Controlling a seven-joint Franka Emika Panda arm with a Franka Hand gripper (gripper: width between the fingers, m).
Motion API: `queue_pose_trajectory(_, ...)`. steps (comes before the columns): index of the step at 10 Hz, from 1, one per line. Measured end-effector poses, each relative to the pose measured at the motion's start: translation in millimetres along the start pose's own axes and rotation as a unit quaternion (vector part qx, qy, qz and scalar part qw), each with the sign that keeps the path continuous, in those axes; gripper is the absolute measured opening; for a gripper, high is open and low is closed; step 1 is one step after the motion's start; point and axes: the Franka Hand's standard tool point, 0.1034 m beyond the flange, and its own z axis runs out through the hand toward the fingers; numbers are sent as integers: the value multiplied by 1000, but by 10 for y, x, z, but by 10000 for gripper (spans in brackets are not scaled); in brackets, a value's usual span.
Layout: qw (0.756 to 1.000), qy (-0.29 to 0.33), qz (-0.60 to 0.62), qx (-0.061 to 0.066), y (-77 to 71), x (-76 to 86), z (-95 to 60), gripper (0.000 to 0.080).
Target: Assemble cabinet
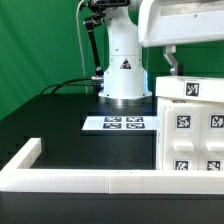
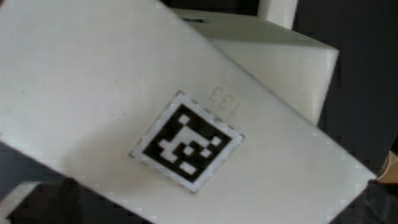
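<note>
The white cabinet (image 1: 190,125) sits at the exterior view's right edge on the black surface (image 1: 60,125), its stacked white panels facing the camera with several black-and-white square tags on them. It rests just inside the long low white border rail (image 1: 90,180) that runs along the near side of the surface. The marker board (image 1: 118,123) lies flat beside the cabinet, toward the exterior view's left, in front of the arm's white base (image 1: 125,70). The arm's wrist reaches down over the cabinet's top, where the dark fingers (image 1: 172,62) hang just above or against the upper panel; they stand wide apart; whether they hold anything cannot be told. In the wrist view a tilted white cabinet panel (image 2: 160,90) fills the picture, carrying one square tag (image 2: 189,140).
</note>
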Motion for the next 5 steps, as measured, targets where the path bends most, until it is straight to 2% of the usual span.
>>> queue_pose_trajectory(2, 999, -1, -46, -4, 20, -4, 2, 797)
queue_pose_trajectory(5, 985, -11, -173, -13, -11, -34, 33, 797)
